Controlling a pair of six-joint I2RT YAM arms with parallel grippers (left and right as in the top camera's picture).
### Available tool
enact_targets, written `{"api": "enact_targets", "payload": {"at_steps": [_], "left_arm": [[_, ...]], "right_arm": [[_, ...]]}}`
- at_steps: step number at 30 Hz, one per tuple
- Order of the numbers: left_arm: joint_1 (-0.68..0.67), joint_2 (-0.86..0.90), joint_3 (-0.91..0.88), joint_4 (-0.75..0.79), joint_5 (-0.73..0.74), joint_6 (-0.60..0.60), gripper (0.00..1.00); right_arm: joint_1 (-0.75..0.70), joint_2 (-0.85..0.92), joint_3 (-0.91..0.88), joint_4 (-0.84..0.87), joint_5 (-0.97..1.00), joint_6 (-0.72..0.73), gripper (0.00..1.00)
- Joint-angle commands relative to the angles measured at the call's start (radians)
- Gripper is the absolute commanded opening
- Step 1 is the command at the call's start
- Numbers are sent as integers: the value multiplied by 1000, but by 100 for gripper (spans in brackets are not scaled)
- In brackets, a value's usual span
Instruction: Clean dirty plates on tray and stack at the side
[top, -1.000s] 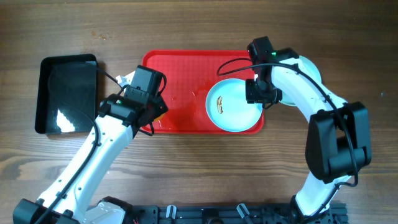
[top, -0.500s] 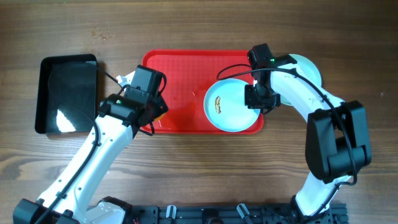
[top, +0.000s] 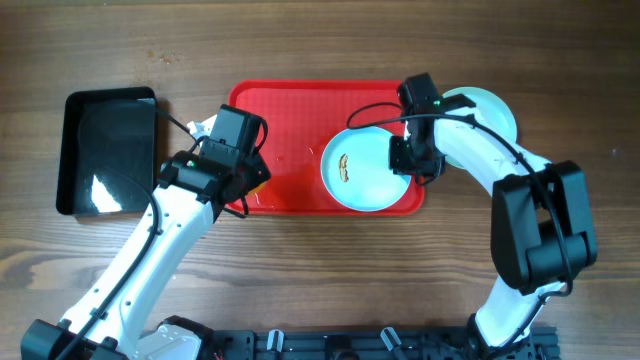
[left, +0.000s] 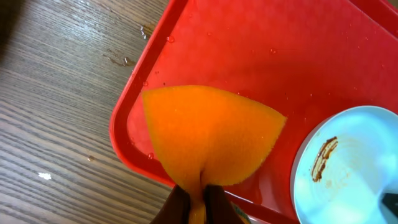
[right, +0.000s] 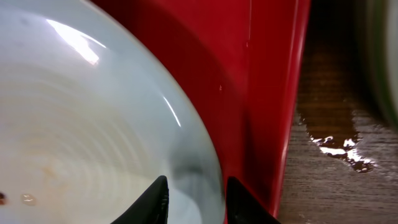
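Observation:
A pale mint-white plate (top: 362, 182) with a brown smear lies on the right part of the red tray (top: 290, 110). My right gripper (top: 408, 160) is closing on this plate's right rim (right: 93, 124), one finger on each side of the rim, next to the tray wall (right: 267, 93). My left gripper (top: 248, 186) is shut on an orange sponge (left: 208, 134) and holds it over the tray's front left corner. The smeared plate also shows in the left wrist view (left: 354, 168). Another plate (top: 490, 105) lies on the table just right of the tray, partly hidden by my right arm.
A glossy black bin (top: 105, 150) stands left of the tray. Water drops lie on the tray floor, and a wet patch (right: 336, 140) lies on the wood beside the tray's right edge.
My right gripper has moved left with the smeared plate, sliding it from the tray's right edge towards the middle. The left arm and sponge have not moved.

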Motion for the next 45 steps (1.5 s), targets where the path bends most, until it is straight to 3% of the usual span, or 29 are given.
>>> {"api": "enact_targets", "payload": {"at_steps": [1,3,10,14,23,29,36,45], "left_arm": [[-5,5,-6,8,14,-6,4],[-5,5,-6,9,13,-6,4],[-5,5,-6,12,14,-6,4],[-5,5,-6,29,17,-6,4],[-5,29,-8,189,169,134,4],[-5,123,-8,231,171,147,4],[-5,243,-8,273,182,187,4],[-5,255,-8,284,271,204,4]], "right_arm": [[3,-2,-47,34,-71,25,31],[3,-2,-56,50,-84,40,31],[4,-2,-56,93,-174,39,4],[10,-2,-58,142,-272,39,4],[101,-2,-58,273,-270,37,4],[152,-2,-58,326,-264,76,4],[167,-2,-58,331,-259,76,4],[167,1,-58,291,-183,109,4]]}}
